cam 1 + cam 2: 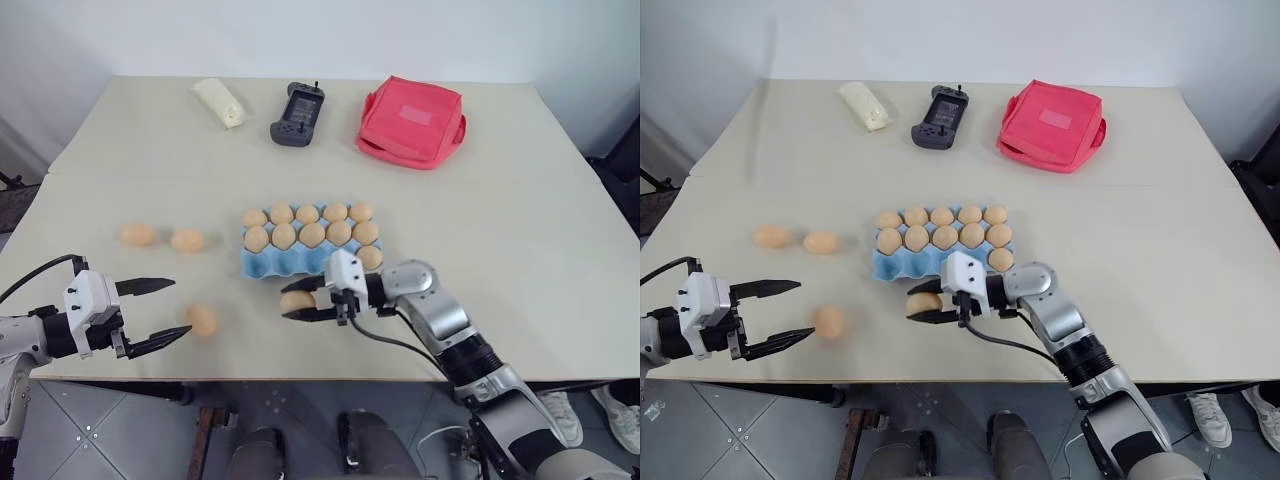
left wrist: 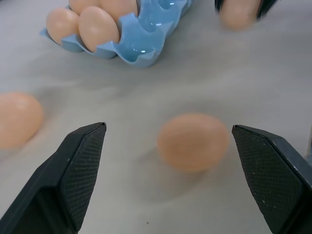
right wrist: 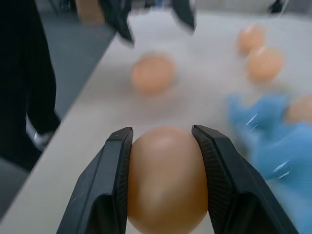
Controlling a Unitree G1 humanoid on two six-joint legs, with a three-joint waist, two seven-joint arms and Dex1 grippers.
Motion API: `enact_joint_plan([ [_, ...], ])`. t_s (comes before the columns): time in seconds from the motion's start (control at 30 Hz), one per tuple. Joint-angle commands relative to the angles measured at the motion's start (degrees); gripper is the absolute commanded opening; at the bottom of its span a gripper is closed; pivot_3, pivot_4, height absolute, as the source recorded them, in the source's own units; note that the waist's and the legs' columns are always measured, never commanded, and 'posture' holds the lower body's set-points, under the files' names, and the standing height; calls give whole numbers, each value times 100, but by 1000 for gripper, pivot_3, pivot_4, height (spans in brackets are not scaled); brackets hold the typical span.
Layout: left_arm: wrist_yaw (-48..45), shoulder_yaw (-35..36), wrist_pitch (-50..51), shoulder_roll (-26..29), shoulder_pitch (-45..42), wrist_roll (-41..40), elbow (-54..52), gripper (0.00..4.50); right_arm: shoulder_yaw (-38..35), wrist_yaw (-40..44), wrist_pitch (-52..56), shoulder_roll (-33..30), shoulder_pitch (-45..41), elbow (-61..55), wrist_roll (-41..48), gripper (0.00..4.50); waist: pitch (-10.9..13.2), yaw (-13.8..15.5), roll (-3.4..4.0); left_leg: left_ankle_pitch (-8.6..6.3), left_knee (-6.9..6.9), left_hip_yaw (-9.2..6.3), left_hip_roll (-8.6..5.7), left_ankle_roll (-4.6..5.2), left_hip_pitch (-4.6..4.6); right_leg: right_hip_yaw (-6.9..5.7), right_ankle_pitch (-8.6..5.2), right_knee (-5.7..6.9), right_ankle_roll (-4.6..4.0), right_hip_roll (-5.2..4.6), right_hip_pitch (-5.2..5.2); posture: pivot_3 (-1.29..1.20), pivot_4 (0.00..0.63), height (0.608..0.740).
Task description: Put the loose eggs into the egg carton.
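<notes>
Right gripper (image 1: 927, 304) clamped on one egg (image 3: 166, 178), held just in front of the blue egg carton (image 1: 268, 262) – eleven cups filled. Left gripper (image 1: 158, 312) gapes wide, empty, just short of a loose egg (image 2: 193, 142) on the table (image 1: 520, 230). Two more eggs (image 1: 162, 238) lie left of the carton.

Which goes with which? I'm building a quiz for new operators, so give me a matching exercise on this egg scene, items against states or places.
1. right gripper
2. left gripper
3. egg carton
4. red pouch

a. far side of table
b. open, an egg just beyond its fingers
c. near row mostly unfilled
d. shut on an egg

Pairs: 1-d, 2-b, 3-c, 4-a
</notes>
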Motion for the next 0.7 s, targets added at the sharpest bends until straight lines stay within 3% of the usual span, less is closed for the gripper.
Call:
enact_joint_plan([
  [0.03, 75, 18, 49, -36, -53, -71, -171, 4420, -541, -7, 204, -189, -336, -135, 344, 1879, 0, 1, 1, 0, 0, 0, 0, 0, 0, 0, 0, -1, 0, 0, 0, 0, 150, 740],
  [0.27, 180, -92, 103, -128, -169, -68, -225, 4420, -933, 103, -432, -381, -972, 1294, 139, 1879, 0, -2, 0, 0, 1, 2, -1, 0, 2, -4, 1, 0, -2, -2, -1, 0, 150, 740],
  [0.37, 253, -122, 123, -201, -189, -67, -276, 4420, -1002, 213, -845, -345, -1106, 1876, 66, 2614, 1, -6, 1, 0, -2, 4, 0, 0, 1, -5, 1, 0, -2, -2, -2, 0, 150, 740],
  [0.53, 340, -2, 164, -255, -78, -109, -335, 4420, -1076, 443, -901, -466, -1117, 1866, 161, 4332, 1, -12, 1, -2, -1, 10, 1, 3, 0, -4, 2, 5, -1, -2, -2, 0, 150, 740],
  [0.7, 165, 369, 349, -26, 183, -261, -276, 4420, -1339, 1101, -263, -1137, -598, 833, 734, 4485, 1, 28, 2, -4, -3, 4, 2, 5, -2, -8, 1, 3, -1, -2, 0, 0, 150, 740],
])
